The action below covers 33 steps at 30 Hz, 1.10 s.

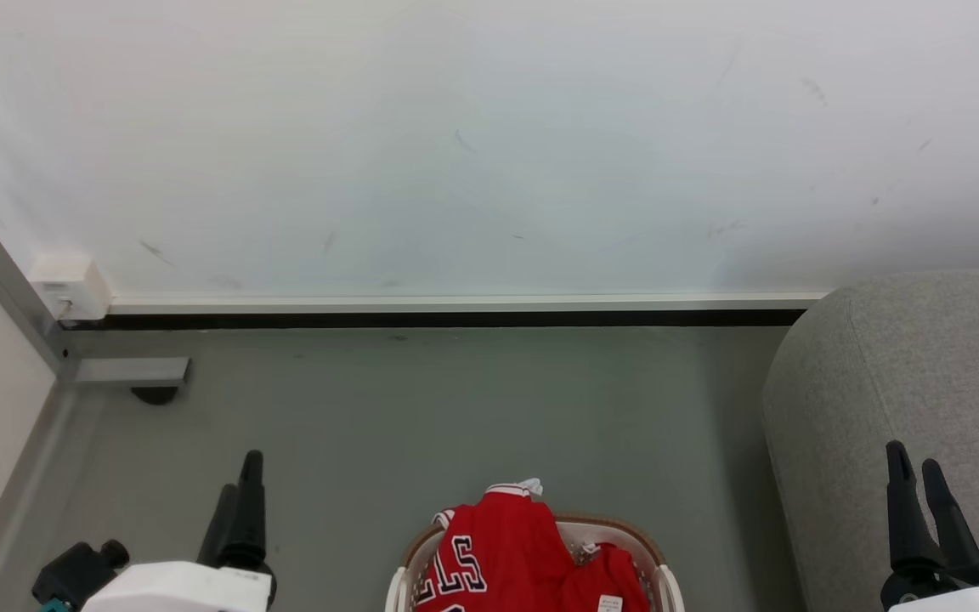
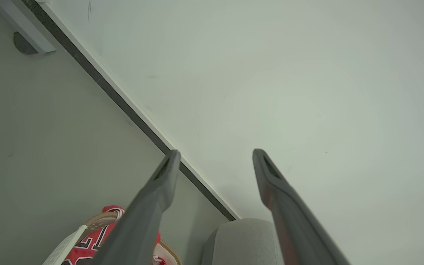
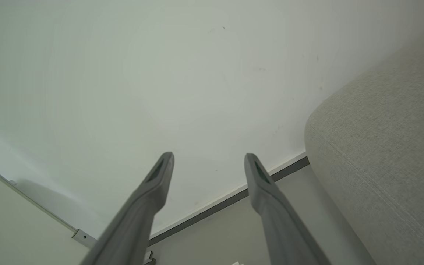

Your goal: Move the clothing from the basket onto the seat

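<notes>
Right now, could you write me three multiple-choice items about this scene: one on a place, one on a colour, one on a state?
1. The grey seat stands on which side of the laundry basket?
A. the robot's left
B. the robot's right
C. under it
2. The clothing in the basket is:
A. red
B. blue
C. green
3. The left gripper has its fingers:
A. shut on clothing
B. shut, empty
C. open, empty
Answers: B, it is at the head view's right; A, red fabric with black lettering; C, a wide empty gap between them.
</notes>
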### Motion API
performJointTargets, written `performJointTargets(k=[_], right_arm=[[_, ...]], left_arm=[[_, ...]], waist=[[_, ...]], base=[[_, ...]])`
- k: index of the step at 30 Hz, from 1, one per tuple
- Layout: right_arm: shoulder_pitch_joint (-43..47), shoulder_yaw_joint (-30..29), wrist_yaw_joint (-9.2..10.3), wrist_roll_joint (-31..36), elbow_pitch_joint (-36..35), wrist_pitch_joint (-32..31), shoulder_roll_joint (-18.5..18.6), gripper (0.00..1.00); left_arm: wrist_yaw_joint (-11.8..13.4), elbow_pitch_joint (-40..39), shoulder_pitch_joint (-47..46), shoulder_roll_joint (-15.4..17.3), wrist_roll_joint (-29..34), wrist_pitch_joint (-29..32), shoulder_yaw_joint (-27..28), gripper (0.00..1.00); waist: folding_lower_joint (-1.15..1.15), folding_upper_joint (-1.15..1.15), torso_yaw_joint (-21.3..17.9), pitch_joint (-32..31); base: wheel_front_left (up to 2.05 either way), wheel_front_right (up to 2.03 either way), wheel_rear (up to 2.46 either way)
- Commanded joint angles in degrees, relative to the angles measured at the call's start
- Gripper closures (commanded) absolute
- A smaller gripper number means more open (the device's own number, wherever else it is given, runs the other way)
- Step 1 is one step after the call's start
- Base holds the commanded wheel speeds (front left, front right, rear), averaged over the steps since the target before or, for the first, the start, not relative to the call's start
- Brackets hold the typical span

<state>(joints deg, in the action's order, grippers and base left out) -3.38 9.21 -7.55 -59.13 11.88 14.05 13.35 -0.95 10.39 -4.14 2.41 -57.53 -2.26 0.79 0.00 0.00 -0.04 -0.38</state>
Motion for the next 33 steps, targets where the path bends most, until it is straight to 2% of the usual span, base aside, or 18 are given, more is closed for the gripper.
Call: performJointTargets(k=[1, 33], right_arm=[[-0.4, -0.6, 0.04, 2.6, -0.2, 0.2, 0.0, 0.0], [1.4, -6.7, 0.07, 32.2, 1.9, 0.7, -4.7, 0.0]], left_arm=[[0.0, -0.7, -0.1, 0.4, 2.3, -0.8, -0.2, 0.0], [-0.4, -0.3, 1.4, 0.7, 29.0, -6.4, -1.6, 0.0]], waist=[[0.0, 0.0, 0.0, 0.0], [0.0, 0.0, 0.2, -0.9]], base=[[0.0, 0.0, 0.0], [0.0, 0.0, 0.0]])
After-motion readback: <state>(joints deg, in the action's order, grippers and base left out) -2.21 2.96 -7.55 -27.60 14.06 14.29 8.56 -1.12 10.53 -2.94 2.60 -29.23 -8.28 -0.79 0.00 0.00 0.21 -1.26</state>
